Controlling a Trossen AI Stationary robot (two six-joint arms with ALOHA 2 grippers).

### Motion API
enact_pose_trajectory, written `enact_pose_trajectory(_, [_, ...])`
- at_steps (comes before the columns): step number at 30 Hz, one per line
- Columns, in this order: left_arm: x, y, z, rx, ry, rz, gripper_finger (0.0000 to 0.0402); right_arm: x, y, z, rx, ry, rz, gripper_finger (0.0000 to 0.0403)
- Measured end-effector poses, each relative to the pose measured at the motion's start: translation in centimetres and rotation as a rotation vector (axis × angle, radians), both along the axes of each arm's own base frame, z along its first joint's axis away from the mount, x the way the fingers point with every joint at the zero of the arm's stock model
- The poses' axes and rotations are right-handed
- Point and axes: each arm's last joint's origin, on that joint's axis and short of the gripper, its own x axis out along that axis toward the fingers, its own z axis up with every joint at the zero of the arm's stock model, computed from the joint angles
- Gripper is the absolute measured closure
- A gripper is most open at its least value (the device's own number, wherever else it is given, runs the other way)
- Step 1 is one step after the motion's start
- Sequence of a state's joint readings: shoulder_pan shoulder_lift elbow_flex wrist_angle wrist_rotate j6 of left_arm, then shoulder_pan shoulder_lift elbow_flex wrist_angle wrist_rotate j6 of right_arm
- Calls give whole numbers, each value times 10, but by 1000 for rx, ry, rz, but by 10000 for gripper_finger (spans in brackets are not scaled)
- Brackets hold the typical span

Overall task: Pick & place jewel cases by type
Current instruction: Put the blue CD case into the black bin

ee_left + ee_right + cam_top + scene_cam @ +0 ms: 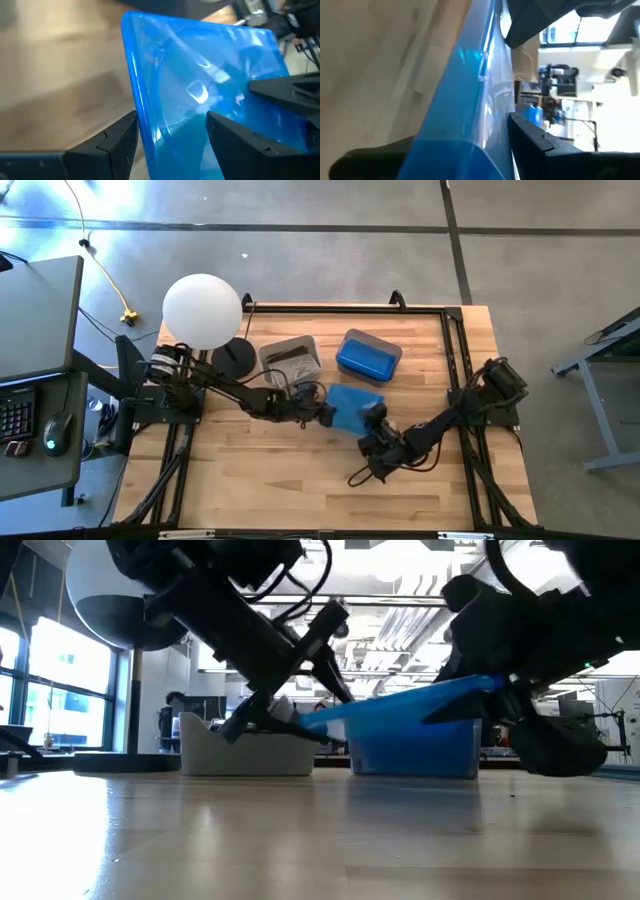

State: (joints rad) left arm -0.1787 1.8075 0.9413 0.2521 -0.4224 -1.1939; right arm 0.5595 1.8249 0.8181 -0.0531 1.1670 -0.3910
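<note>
Nothing here can be read: no label, brand, number or sign shows on anything on the table or in the room behind it.

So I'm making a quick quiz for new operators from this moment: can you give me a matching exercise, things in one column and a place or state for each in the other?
Things:
1. blue jewel case
2. blue tub
3. grey tub
4. white globe lamp

Places or states:
A. near the table's far left corner
B. lifted off the table between the left gripper and the right gripper
C. on the table, right of its twin
D. on the table, holding dark items

Pairs: 1-B, 2-C, 3-D, 4-A
</note>
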Motion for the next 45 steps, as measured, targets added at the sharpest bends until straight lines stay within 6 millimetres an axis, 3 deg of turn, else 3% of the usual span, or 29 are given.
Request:
enact_pose_trajectory(8, [0, 3, 28, 299, -3, -84, 177, -22, 11, -3, 27, -64, -43, 314])
enact_pose_trajectory(14, [-6, 6, 69, 504, -65, -66, 177, -37, 15, -3, 2, -82, -49, 314])
enact_pose_trajectory(18, [-18, 9, 105, 641, -100, -77, 177, -42, 9, 7, -20, -75, -70, 314])
enact_pose_trajectory(22, [-30, 11, 134, 712, -158, -97, 177, -40, -14, 33, 14, -130, -159, 314])
enact_pose_trajectory(26, [-39, 12, 146, 749, -175, -108, 177, -42, -44, 68, 93, -204, -258, 314])
enact_pose_trajectory(31, [-41, 13, 145, 774, -142, -127, 177, -47, -91, 112, 336, -277, -367, 313])
enact_pose_trajectory(36, [-41, 13, 139, 780, -95, -145, 177, -49, -123, 142, 600, -315, -285, 313])
enact_pose_trajectory(42, [-40, 12, 135, 772, -75, -164, 177, -43, -155, 140, 864, -259, -244, 313])
enact_pose_trajectory(45, [-40, 12, 134, 754, -77, -180, 177, -37, -166, 131, 867, -248, -309, 313])
